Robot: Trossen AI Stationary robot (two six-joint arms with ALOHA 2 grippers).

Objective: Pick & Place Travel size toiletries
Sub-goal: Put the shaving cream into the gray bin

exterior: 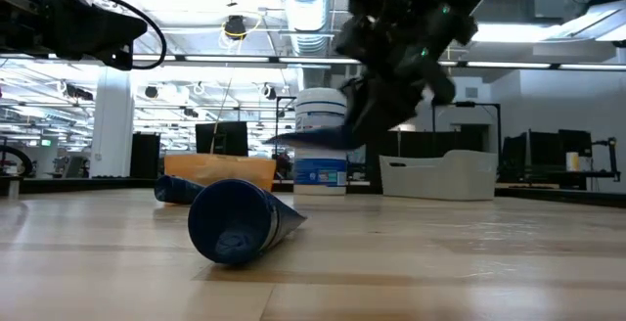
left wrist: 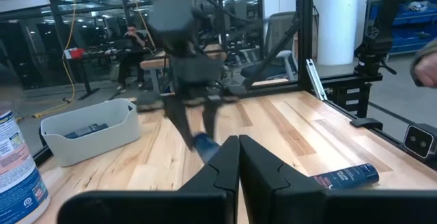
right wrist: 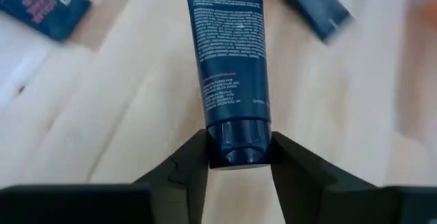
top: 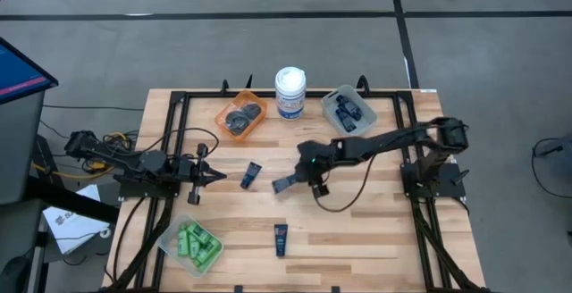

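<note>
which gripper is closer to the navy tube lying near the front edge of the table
Right. The right gripper, shut on another navy tube, hangs above mid-table, just behind the front tube. The left gripper, fingers closed, sits farther off toward the left side.

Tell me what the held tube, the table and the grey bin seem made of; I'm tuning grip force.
Tube in the right gripper: looks like soft plastic, navy, satin sheen, flat crimped end, fine pale print.
Table: wood, pale butcher-block strips with visible grain, light sheen.
Grey bin: likely moulded plastic, matte, with smooth rounded walls.
The left gripper waits above the table's left side.
</note>
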